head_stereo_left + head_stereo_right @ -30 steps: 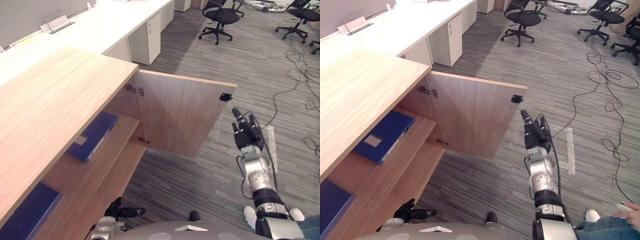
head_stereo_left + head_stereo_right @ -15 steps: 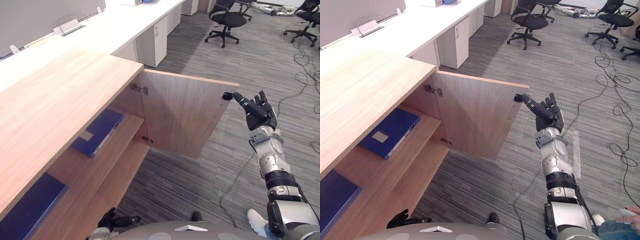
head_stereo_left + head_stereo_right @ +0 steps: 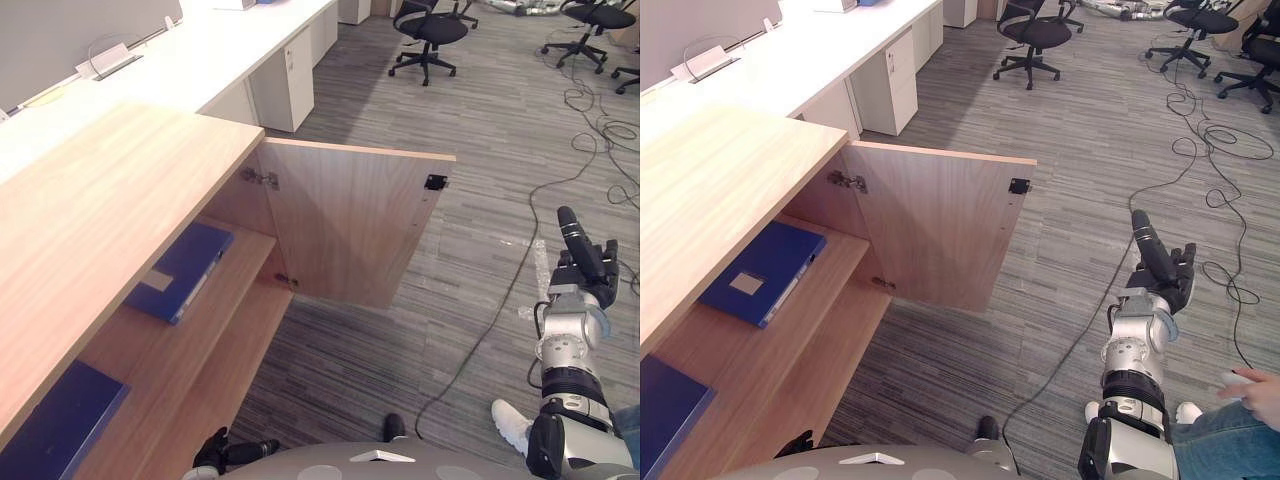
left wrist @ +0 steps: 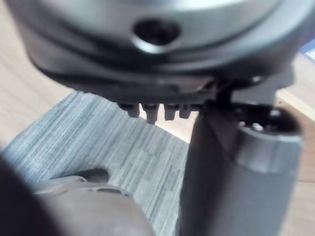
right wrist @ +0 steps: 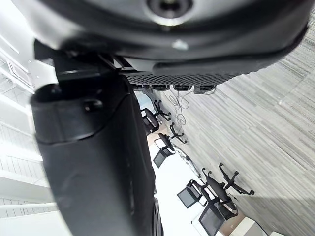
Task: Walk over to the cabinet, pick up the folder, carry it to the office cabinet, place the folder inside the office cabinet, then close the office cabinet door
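Wood-grain cabinet (image 3: 110, 200), left eye view: its door (image 3: 350, 225) is standing wide open, and a blue folder (image 3: 180, 268) is lying flat on the upper shelf (image 3: 243, 268) inside. A second blue folder (image 3: 55, 425) is lying on the same shelf, nearer the robot. The right hand (image 3: 585, 265) is hovering well apart from the door's free edge, fingers partly bent and somewhat apart, holding nothing. The left hand (image 3: 235, 452) is showing low beside the cabinet's base; I cannot tell its state.

Right eye view: a pale label (image 3: 746, 284) is sitting on the folder's cover; no writing on it is coming through legibly.

Left wrist view: too blurred to settle that hand's state.

Right wrist view: the hand is carrying nothing, with carpet (image 5: 256, 123) beyond it.

Judgement: the placing is looking done; closing the door is remaining, and no contact is being made with it yet.
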You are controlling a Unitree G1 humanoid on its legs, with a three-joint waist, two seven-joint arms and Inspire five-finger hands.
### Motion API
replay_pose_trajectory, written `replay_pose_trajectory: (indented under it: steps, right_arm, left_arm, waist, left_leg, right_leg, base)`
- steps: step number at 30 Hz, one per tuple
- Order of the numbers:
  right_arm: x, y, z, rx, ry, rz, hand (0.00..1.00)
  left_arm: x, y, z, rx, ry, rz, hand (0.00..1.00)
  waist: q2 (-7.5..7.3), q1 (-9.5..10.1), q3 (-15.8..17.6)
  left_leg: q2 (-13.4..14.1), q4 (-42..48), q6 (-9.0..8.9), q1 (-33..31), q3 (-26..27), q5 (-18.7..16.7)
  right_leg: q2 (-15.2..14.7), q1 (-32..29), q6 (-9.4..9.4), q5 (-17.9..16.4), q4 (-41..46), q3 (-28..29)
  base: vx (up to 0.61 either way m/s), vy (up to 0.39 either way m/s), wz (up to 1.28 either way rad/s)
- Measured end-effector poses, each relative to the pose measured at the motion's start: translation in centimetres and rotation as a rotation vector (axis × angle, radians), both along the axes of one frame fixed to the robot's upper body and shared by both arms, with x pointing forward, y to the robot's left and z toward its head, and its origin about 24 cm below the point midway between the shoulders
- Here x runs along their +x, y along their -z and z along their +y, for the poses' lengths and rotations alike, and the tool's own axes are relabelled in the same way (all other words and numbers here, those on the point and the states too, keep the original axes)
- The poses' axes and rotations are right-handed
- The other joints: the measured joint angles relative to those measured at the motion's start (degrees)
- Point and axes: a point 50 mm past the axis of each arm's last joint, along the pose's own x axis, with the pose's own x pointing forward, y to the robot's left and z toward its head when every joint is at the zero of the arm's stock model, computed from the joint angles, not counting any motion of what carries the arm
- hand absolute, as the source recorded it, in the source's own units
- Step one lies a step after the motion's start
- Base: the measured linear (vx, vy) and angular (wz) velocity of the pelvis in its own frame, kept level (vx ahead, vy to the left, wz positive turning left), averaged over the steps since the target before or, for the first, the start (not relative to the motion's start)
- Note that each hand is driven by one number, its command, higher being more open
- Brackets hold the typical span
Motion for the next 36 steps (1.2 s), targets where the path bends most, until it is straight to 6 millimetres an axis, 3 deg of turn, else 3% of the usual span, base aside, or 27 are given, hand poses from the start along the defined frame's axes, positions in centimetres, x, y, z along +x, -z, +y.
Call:
replay_pose_trajectory:
  steps: [4,11,16,23,36]
  right_arm:
    - [1.3,-1.1,0.8,-0.059,-0.063,-0.004,1.0]
    - [4.7,-6.3,1.4,-0.28,-0.222,-0.069,1.0]
    - [6.9,-8.5,3.2,-0.391,-0.351,-0.066,1.0]
    - [10.2,-8.4,5.7,-0.435,-0.508,0.087,1.0]
    - [12.7,-10.2,6.8,-0.915,-0.656,0.454,1.0]
  left_arm:
    - [0.0,0.0,0.0,-0.001,0.001,-0.001,1.0]
    - [-0.1,0.0,-0.1,-0.016,0.007,0.0,1.0]
    - [-0.3,0.0,-0.1,-0.021,0.007,0.004,1.0]
    - [-0.3,0.1,-0.2,-0.039,-0.02,-0.003,1.0]
    - [-0.2,0.0,0.1,-0.047,0.003,-0.007,1.0]
  waist:
    - [0.04,0.11,0.0]
    - [0.15,1.51,-0.1]
    - [0.14,1.72,0.0]
    - [0.02,3.13,0.0]
    - [-1.2,3.36,1.5]
  left_leg:
    - [0.0,0.0,0.0,-0.1,-0.1,0.0]
    - [-0.1,0.1,0.03,-0.3,-1.0,0.0]
    - [-0.3,0.1,0.2,-0.6,-1.9,0.1]
    - [-0.6,0.4,0.48,-1.0,-2.9,0.3]
    - [-1.2,0.8,0.63,-1.2,-3.8,1.0]
  right_leg:
    - [0.0,0.0,0.0,0.0,0.0,-0.1]
    - [-0.2,0.1,0.0,0.0,0.3,-0.9]
    - [-0.5,0.5,-0.01,0.0,0.3,-1.8]
    - [-1.0,0.8,-0.03,0.1,0.3,-2.8]
    - [-1.1,1.4,-0.59,0.8,0.3,-3.3]
  base:
    - [-0.02,-0.005,0.01]
    - [-0.02,-0.008,0.05]
    - [-0.02,-0.002,0.1]
    - [-0.04,-0.007,0.09]
    - [-0.06,-0.015,0.03]
